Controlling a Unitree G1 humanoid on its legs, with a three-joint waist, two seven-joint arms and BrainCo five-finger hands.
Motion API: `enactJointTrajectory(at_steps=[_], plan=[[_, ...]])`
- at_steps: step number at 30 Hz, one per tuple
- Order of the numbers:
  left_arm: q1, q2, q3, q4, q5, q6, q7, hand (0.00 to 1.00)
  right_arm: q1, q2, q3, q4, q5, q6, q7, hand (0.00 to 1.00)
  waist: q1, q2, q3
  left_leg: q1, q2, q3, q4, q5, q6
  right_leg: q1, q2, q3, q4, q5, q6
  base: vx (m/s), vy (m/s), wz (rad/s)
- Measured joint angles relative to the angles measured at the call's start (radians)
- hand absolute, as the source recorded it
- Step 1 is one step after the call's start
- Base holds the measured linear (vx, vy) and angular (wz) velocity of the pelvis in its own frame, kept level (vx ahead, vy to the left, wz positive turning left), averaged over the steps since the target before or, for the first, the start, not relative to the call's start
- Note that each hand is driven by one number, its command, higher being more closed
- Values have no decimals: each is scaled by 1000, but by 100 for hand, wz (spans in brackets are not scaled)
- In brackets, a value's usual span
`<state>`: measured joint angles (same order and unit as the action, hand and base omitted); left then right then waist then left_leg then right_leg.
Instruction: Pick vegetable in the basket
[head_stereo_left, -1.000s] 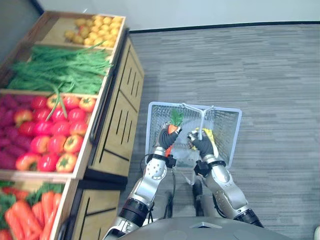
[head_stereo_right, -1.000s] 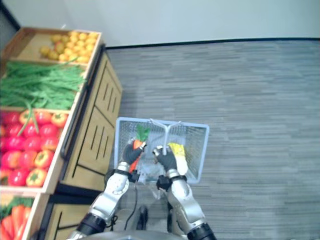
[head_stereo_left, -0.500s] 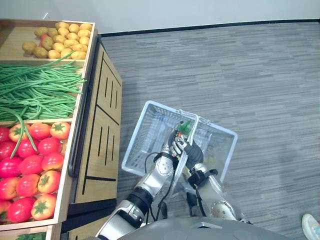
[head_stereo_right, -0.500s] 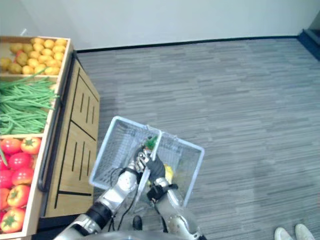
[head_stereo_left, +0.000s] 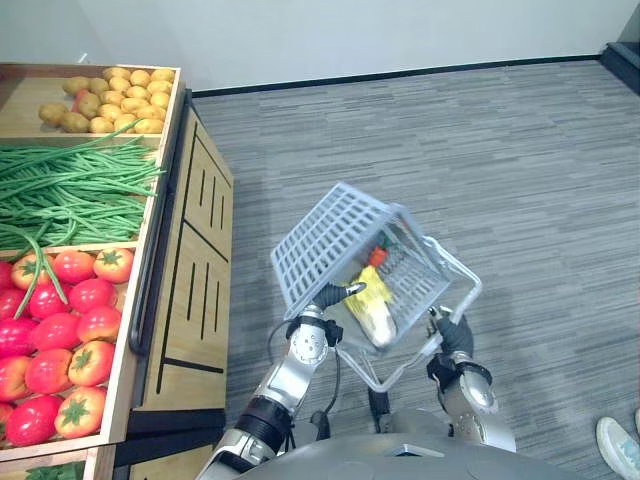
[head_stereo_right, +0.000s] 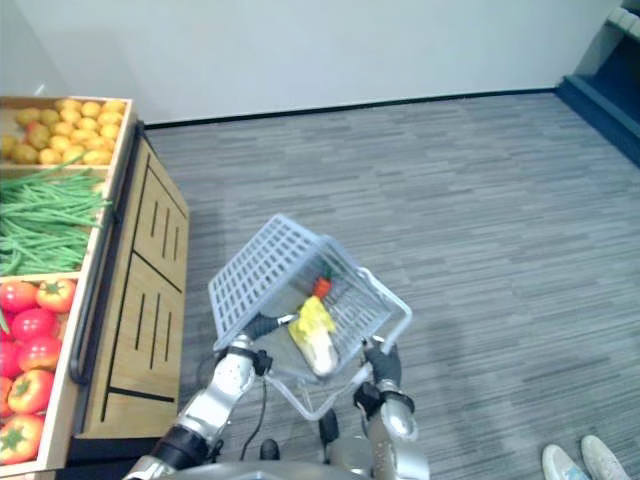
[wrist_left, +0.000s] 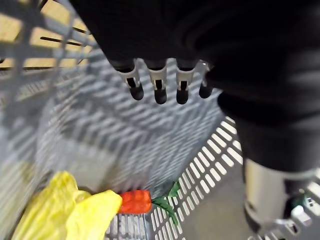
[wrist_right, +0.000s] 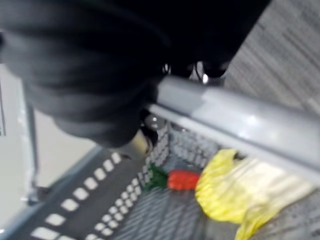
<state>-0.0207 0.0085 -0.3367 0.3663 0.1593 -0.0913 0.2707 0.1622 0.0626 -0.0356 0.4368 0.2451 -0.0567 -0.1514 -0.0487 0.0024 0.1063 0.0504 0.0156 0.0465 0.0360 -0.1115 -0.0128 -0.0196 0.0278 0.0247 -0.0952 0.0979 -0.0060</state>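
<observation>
The grey plastic basket (head_stereo_left: 320, 240) hangs tilted in front of me. My right hand (head_stereo_left: 455, 335) is shut on its handle (wrist_right: 235, 120). Inside lie an orange carrot (wrist_left: 135, 201) with green leaves and a yellow leafy vegetable (head_stereo_left: 370, 305), both slid toward the low side. My left hand (wrist_left: 157, 92) is open, its fingers straight and empty, just inside the basket's near rim by the yellow leafy vegetable. In the left eye view that left hand (head_stereo_left: 335, 293) sits against the basket's lower left edge.
A wooden produce stand (head_stereo_left: 195, 270) runs along the left, with potatoes (head_stereo_left: 105, 95), green beans (head_stereo_left: 70, 190) and tomatoes (head_stereo_left: 60, 330) in its bins. Grey carpet (head_stereo_left: 520, 170) spreads to the right. A person's shoe (head_stereo_left: 618, 445) shows at the lower right.
My left hand has opened and let go of the carrot, which now lies in the basket. The basket has swung up and tilted. The camera has turned right.
</observation>
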Motion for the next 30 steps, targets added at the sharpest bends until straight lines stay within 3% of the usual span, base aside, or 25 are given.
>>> enactJointTrajectory(at_steps=[3,10,14,18,25,30], plan=[[34,-22,6,86,-101,2,-33,0,-65,4,-47,177,-35,16,-8,100,9,3,-2,4,8,-22,-6,10,-7,12,6,-26,0,-8,12,44,-14,25],[72,-52,69,377,-106,7,-56,0,-125,6,-114,415,-72,79,-8,100,23,19,-3,55,16,-29,-33,12,-2,51,12,-27,1,-18,11,69,33,3],[65,-53,93,447,-165,7,-164,0,-154,6,-142,467,-73,114,-8,100,37,37,-1,72,10,-28,-32,1,-1,66,10,-16,1,-24,9,21,60,-3],[59,-54,87,453,-186,7,-250,0,-180,8,-195,496,-73,116,-8,100,34,47,-5,73,8,-30,-27,-13,-5,70,9,-15,0,-36,15,9,33,1],[9,-18,-108,366,-169,4,-310,0,-199,12,-326,505,-60,108,-10,100,17,53,-5,73,10,-53,-33,-15,1,75,6,-43,1,-51,6,31,11,10],[-32,78,-322,253,-173,-6,-388,0,-209,5,-431,522,-4,66,-66,100,4,57,-7,86,12,-53,-34,-19,-5,84,5,-54,1,-62,10,64,20,4]])
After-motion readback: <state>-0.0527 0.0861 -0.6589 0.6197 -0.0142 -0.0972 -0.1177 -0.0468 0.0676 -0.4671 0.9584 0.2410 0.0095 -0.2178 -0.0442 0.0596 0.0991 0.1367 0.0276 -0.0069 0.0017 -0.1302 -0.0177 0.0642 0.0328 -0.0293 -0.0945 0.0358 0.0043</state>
